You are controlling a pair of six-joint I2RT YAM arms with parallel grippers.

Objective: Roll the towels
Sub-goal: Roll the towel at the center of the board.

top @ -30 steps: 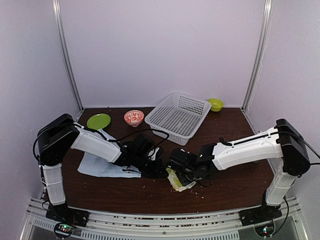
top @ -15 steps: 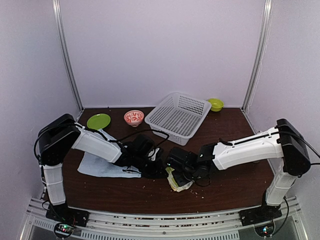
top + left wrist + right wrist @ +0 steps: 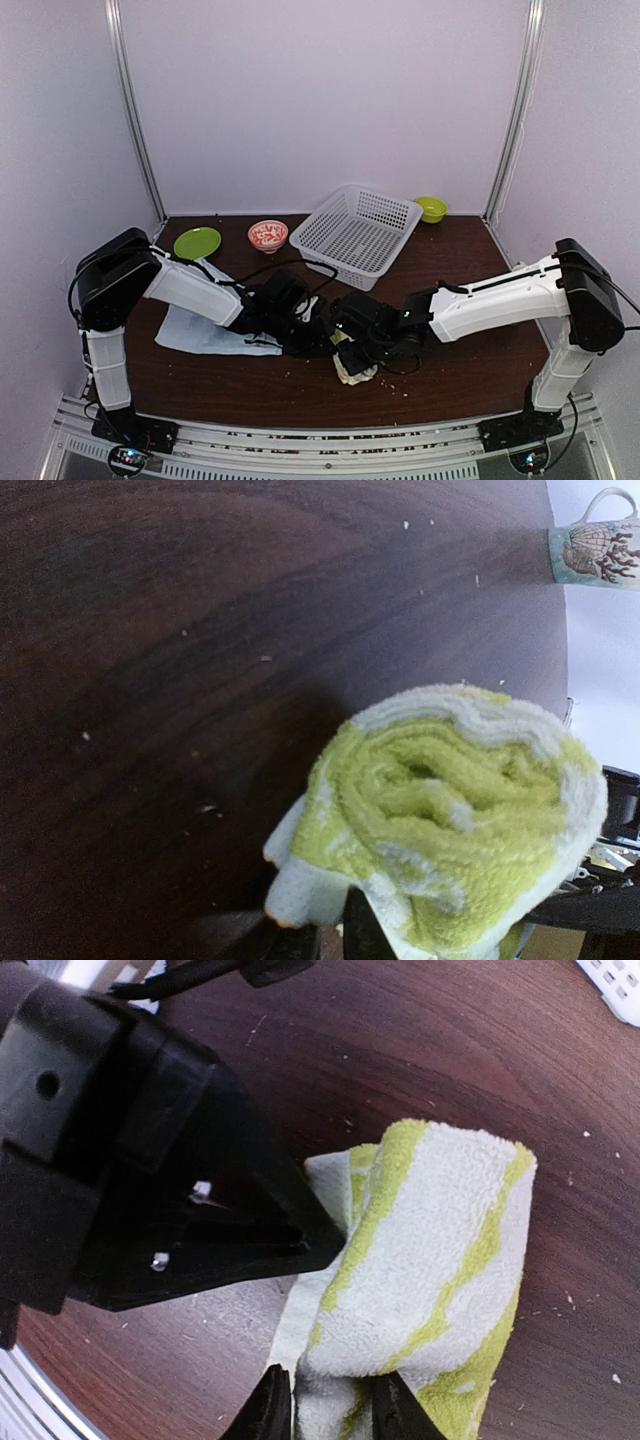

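Your right gripper [image 3: 330,1412] is opening its jaws on the near end of the lime-green towel [image 3: 440,1230], with the cloth between them. Just ahead of its fingertips the towel runs away as a fat, fairly tight roll lying on the table [image 3: 560,1080].

The left gripper [image 3: 325,942] comes in from the right gripper's left side, its tip against the loose, pale corner of the roll. Its fingers sit at the very bottom of its own wrist view, so you cannot tell whether they have closed on that flap or merely touch it.

I judge the green roll to be nearly finished. Your next move calls for tucking the tail under and releasing gently, both sides together, so the roll doesn't spring open.

Well behind the left gripper, under its forearm, the pale blue towel [image 3: 200,330] lies spread out and unrolled. That one comes next.
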